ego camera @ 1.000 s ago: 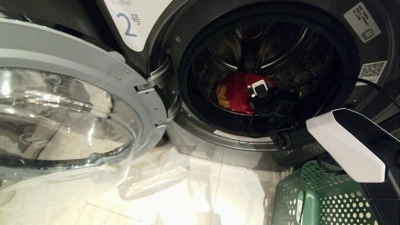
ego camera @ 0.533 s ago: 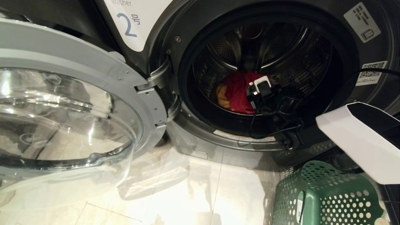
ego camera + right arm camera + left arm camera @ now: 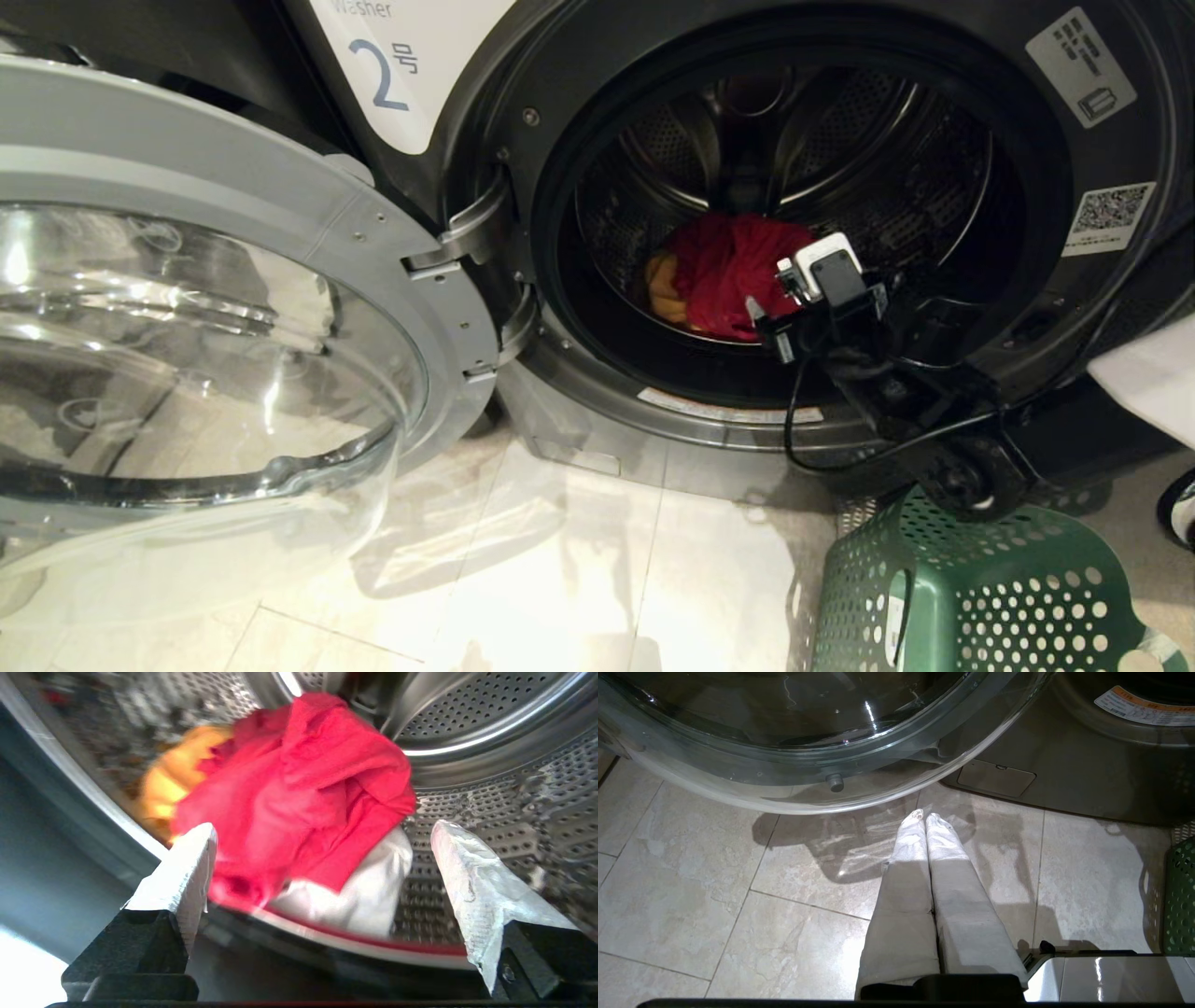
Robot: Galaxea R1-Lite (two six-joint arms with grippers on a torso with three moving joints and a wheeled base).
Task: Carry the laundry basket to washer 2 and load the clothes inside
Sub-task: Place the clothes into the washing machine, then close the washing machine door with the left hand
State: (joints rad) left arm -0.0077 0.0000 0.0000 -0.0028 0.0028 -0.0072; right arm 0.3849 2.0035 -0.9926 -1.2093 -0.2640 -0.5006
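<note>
Washer 2 (image 3: pixel 387 75) stands with its glass door (image 3: pixel 187 327) swung wide to the left. In its drum lie the clothes: a red garment (image 3: pixel 724 271) over a yellow one (image 3: pixel 661 289), and a white one (image 3: pixel 369 891) under the red (image 3: pixel 317 779). My right gripper (image 3: pixel 767 329) hangs at the drum's mouth just in front of the pile, open, with nothing between its fingers (image 3: pixel 323 828). The green laundry basket (image 3: pixel 971 597) sits on the floor below the right arm. My left gripper (image 3: pixel 923 814) is shut over the floor tiles beneath the door.
The open door (image 3: pixel 831 742) overhangs the floor on the left. The washer's lower panel (image 3: pixel 1041 779) and the door seal (image 3: pixel 560 280) ring the opening. A black cable (image 3: pixel 822 439) loops from the right wrist. The basket's edge (image 3: pixel 1181 896) shows beside the left arm.
The right arm has drawn back from inside the drum toward its mouth and to the right, fingers spreading wider. The red garment stays in the drum. The left arm has not moved.
</note>
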